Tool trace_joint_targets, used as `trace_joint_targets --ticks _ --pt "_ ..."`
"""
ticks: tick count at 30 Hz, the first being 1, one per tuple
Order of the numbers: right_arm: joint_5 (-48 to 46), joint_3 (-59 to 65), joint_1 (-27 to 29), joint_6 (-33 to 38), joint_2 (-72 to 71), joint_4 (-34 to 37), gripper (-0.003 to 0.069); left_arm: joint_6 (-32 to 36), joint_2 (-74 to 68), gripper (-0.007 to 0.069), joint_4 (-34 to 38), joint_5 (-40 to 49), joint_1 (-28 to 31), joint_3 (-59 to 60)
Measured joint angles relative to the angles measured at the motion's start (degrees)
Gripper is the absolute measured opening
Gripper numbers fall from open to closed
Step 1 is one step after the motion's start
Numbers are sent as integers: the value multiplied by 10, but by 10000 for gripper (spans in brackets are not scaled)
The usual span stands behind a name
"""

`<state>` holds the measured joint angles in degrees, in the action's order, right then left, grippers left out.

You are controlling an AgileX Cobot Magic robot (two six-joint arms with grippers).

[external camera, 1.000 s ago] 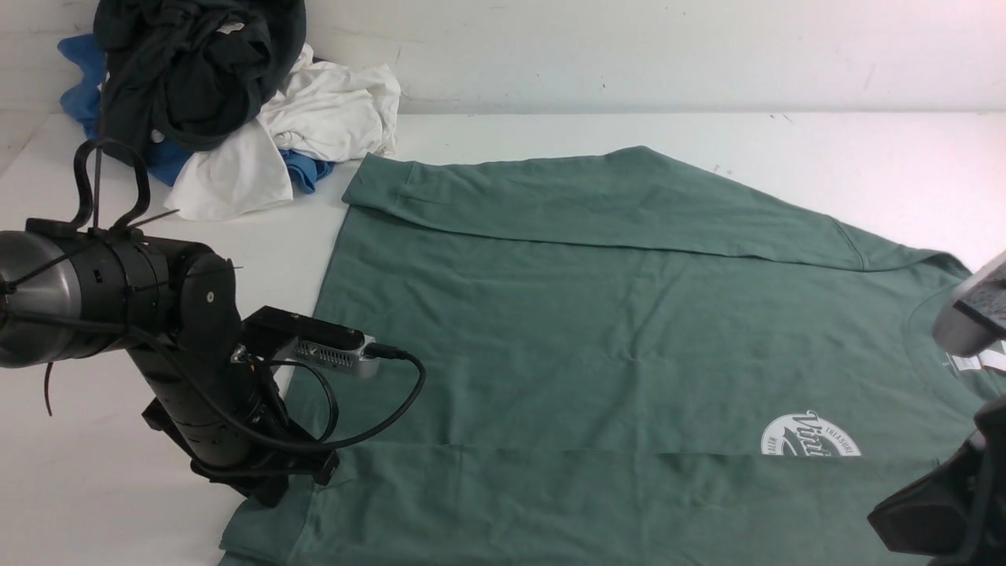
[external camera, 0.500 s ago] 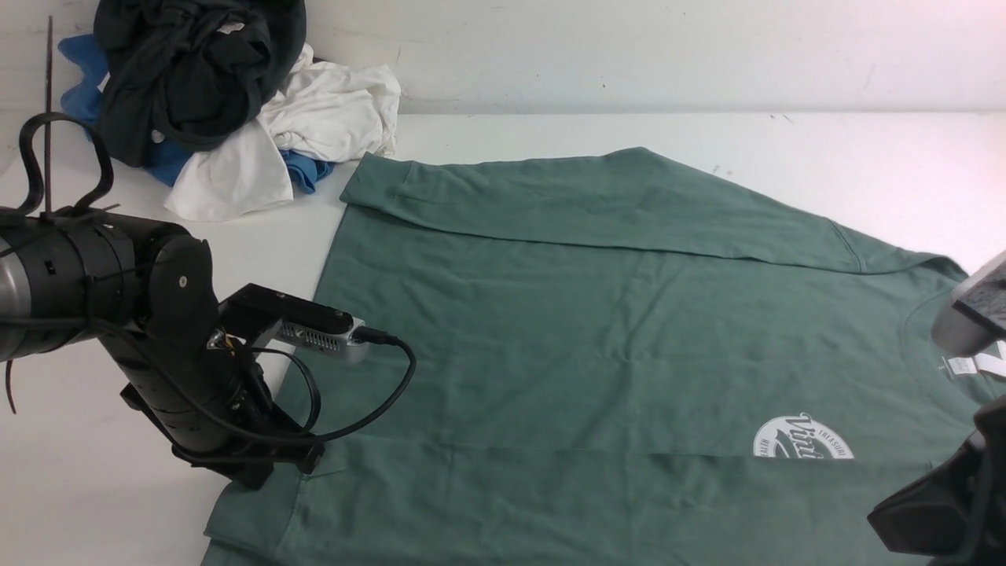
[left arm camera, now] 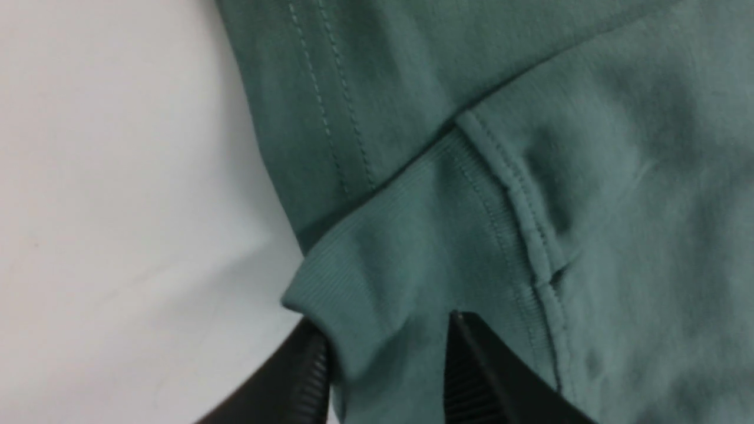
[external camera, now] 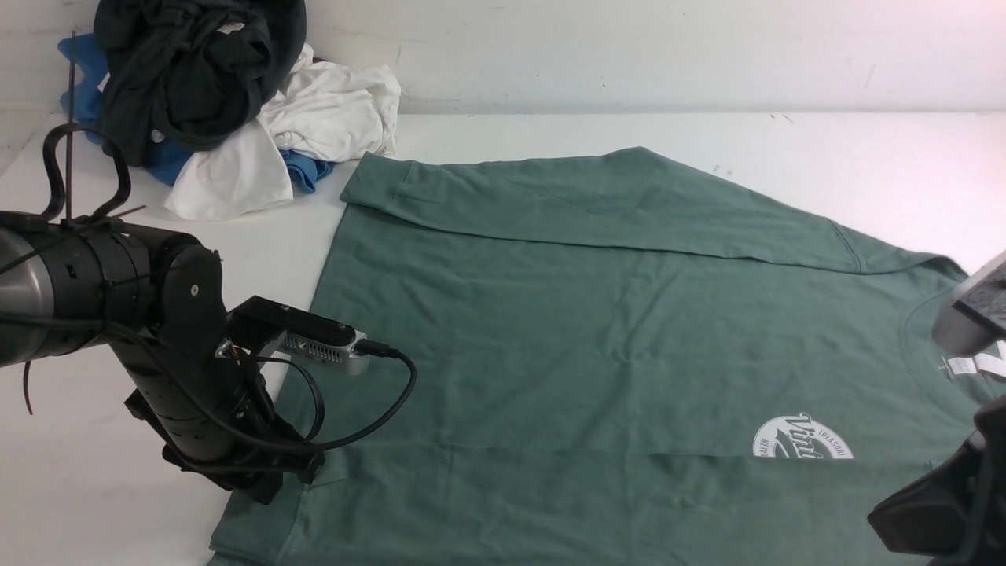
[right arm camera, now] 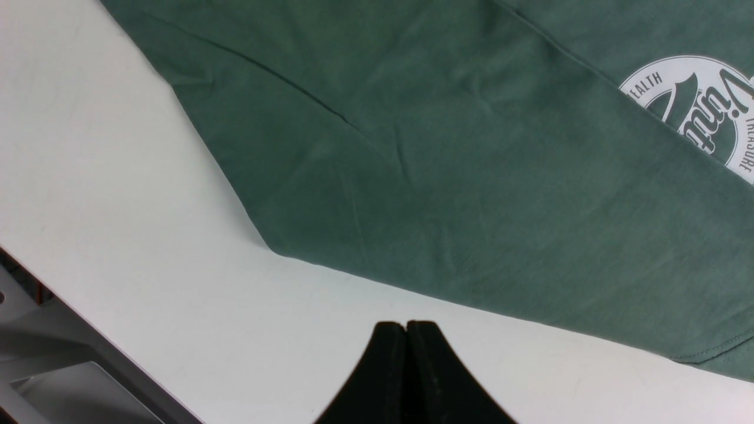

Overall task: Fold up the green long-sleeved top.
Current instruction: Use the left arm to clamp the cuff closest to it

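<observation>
The green long-sleeved top (external camera: 566, 330) lies spread flat on the tabletop (external camera: 550, 130). It is soft, light and limp, so we judge it will sag and crease unless taken by its firmer edges. At the end farthest from the chest logo (external camera: 803, 437), the left pincer (left arm camera: 386, 324) stands parted around the ribbed cuff (left arm camera: 400, 235), not pinching it. Near the logo, the right pincer (right arm camera: 406, 327) is closed and empty.

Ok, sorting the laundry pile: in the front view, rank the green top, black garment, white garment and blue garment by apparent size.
1. green top, by far.
2. black garment.
3. white garment.
4. blue garment, mostly buried, so only scraps show.
</observation>
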<state>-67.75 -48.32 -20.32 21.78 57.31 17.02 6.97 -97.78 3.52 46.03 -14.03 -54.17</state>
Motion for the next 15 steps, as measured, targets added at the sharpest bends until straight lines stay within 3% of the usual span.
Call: trace_joint_targets --ticks 7,11,13,15 --pt "0 0 0 0 0 0 -15 -1 -6 254 -4 -10 0 0" --pt "0 0 0 0 0 0 -15 -4 -6 166 -9 -14 0 0" --pt "-2 0 0 0 0 0 -15 -4 -6 59 -11 -15 0 0" --pt "-2 0 0 0 0 0 -15 -4 -4 17 -11 -16 0 0"
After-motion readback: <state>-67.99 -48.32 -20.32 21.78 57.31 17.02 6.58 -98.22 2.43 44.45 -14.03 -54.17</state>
